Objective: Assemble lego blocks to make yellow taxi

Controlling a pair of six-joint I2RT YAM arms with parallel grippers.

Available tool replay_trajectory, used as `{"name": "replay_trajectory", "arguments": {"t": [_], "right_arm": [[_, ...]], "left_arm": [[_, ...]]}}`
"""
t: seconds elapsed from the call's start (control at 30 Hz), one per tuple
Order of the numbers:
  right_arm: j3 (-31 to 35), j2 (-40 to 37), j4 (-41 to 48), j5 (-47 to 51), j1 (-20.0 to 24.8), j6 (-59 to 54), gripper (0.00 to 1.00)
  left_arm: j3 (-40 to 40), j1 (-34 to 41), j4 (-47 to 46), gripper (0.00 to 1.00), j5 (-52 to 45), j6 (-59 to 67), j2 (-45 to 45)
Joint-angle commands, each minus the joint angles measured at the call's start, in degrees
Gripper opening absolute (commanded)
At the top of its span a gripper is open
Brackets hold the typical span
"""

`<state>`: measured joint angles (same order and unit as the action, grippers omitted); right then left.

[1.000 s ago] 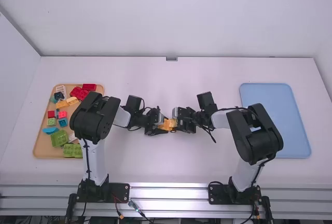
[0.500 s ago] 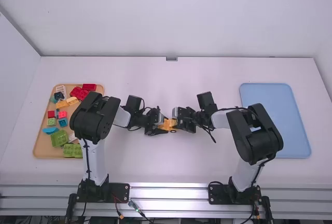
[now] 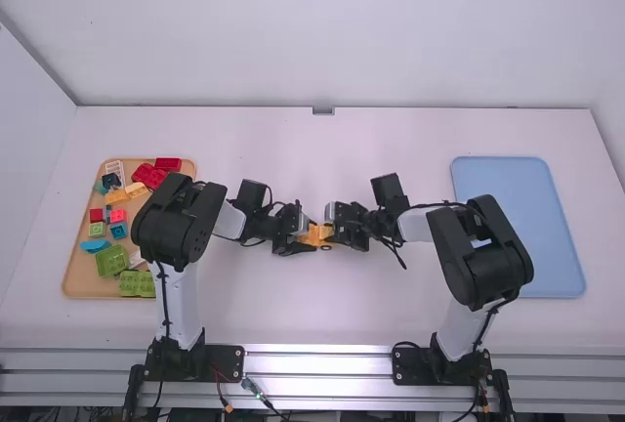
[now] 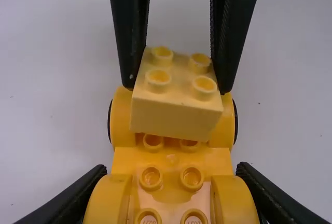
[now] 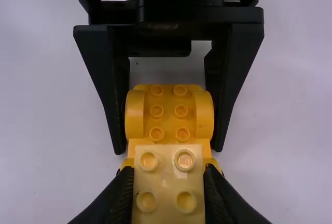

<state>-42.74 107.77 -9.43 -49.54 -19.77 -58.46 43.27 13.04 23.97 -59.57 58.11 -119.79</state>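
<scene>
The tabletop (image 3: pixel 312 310) was white and broad, with a matte look and a few tiny dark specks in its surface. Toward its left end lay a tan tray (image 3: pixel 74 277) with rounded corners, holding coloured blocks (image 3: pixel 136 283) — red, green, blue and yellow-orange among them. Well apart from it, toward the right end, a pale blue tray (image 3: pixel 522 183) lay flat, also round-cornered and partly hidden at its near left part. A small grey fitting (image 3: pixel 323 110) sat midway along the far edge — between the two trays.
</scene>
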Motion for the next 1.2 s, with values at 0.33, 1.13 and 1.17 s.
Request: {"name": "replay_trajectory", "arguments": {"t": [0.33,1.13,1.17], "right_arm": [[-0.4,0.6,0.6,-1.4,-0.2,0.0,0.33],[-0.4,0.6,0.4,2.9,-3.2,1.7,0.46],[-0.4,0.6,0.4,2.9,-3.1,1.6,0.45]], "left_arm": [[-1.1,0.5,-1.2,0.54,3.0,-1.1,-1.9],[-2.4,0.5,-1.1,0.49,3.3,3.0,-1.9],[-2.4,0.5,-1.1,0.48,3.3,3.0,-1.9]]}}
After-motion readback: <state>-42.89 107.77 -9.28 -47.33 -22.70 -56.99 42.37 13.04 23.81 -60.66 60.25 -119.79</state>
